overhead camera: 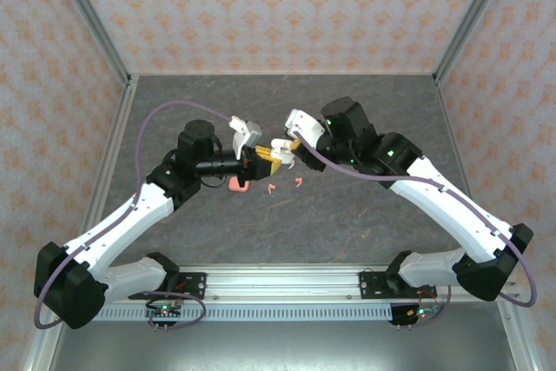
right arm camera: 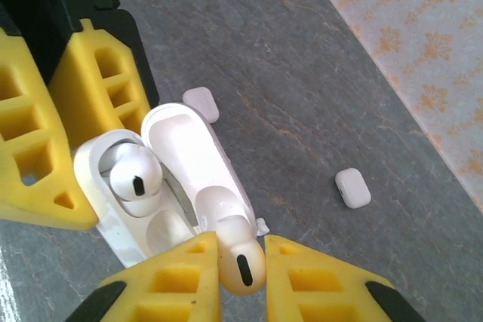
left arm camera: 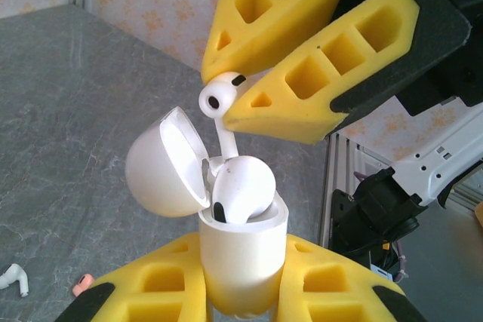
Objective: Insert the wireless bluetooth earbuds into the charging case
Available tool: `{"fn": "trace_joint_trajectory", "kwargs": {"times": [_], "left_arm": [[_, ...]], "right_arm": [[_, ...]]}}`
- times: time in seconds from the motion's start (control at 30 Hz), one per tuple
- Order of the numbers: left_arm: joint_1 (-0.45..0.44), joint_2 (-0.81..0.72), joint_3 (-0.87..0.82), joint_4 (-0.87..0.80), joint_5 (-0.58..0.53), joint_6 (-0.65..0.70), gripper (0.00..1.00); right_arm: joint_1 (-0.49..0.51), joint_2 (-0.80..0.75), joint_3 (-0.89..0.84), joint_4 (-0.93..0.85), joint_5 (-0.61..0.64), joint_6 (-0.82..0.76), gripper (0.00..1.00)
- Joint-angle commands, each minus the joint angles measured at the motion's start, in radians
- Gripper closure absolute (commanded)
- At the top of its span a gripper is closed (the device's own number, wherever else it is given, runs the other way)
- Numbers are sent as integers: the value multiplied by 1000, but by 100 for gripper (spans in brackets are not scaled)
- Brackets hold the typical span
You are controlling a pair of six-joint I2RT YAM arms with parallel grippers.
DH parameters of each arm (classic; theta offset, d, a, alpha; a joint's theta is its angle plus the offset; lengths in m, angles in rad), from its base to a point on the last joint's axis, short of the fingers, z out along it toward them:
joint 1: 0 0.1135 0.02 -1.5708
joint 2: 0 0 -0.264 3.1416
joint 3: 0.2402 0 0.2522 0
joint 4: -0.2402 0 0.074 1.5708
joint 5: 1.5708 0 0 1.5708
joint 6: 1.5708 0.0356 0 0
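My left gripper is shut on the lower body of a white charging case, which it holds upright with the lid hinged open. One white earbud sits in a slot of the case. My right gripper is shut on a second white earbud, stem pointing down at the case's open top, just above the free slot. In the top view both grippers meet over the middle of the table. Two salmon-red earbuds lie just below them.
A salmon case lies under the left wrist. Two closed white cases rest on the grey table. A loose white earbud lies on the table under the grippers. Patterned walls enclose the table.
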Motion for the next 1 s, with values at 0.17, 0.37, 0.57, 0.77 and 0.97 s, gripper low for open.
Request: {"fn": "trace_joint_trajectory", "kwargs": {"times": [0.17,0.37,0.57,0.77,0.97], "left_arm": [[-7,-18,30,7,8,26,100],[-7,-30,19,23,-1,35,100],[-10,-44,3,55,-18,41,100],[-14,-51,-6,69,-31,51,100],[-16,-55,-14,77,-39,54,100]], "right_arm": [[8,-2,8,-38,-39,-31,83],[8,5,10,-54,-85,-24,83],[8,26,26,-68,-126,3,83],[8,40,54,-104,-153,13,79],[-1,35,88,-113,-156,40,67]]}}
